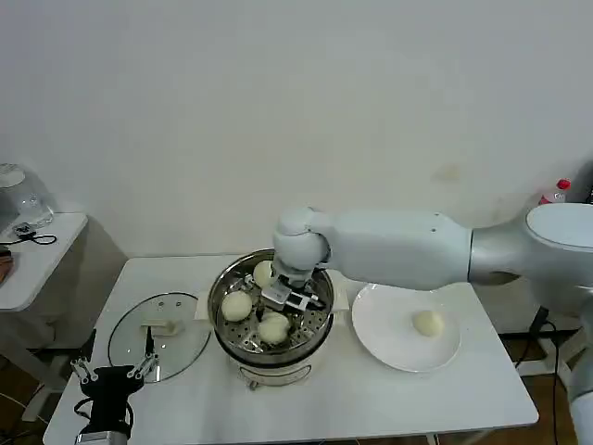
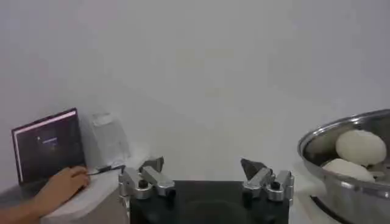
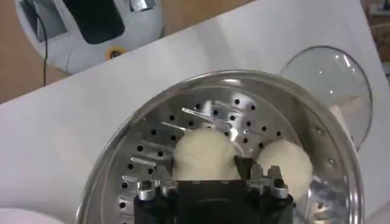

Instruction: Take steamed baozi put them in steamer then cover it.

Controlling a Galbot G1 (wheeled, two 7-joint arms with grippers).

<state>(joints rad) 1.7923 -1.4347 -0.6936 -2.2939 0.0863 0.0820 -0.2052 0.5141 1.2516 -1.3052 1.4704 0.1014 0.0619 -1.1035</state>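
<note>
The steamer (image 1: 320, 332) stands mid-table with three steamed baozi on its perforated tray (image 3: 201, 112). My right gripper (image 1: 283, 311) reaches down into it, open around the nearest baozi (image 1: 274, 327), which sits on the tray between the fingers (image 3: 204, 152). A second baozi (image 3: 283, 159) lies beside it and a third (image 1: 264, 273) at the far side. One more baozi (image 1: 427, 323) rests on the white plate (image 1: 394, 352). The glass cover (image 1: 159, 336) lies flat, left of the steamer. My left gripper (image 1: 111, 369) (image 2: 204, 165) hangs open near the table's front left corner.
The plate lies right of the steamer. A low side table (image 1: 37, 250) with small items stands beyond the table's left edge. The left wrist view catches the steamer rim (image 2: 341, 137) with two buns inside, and a laptop (image 2: 46, 143) farther off.
</note>
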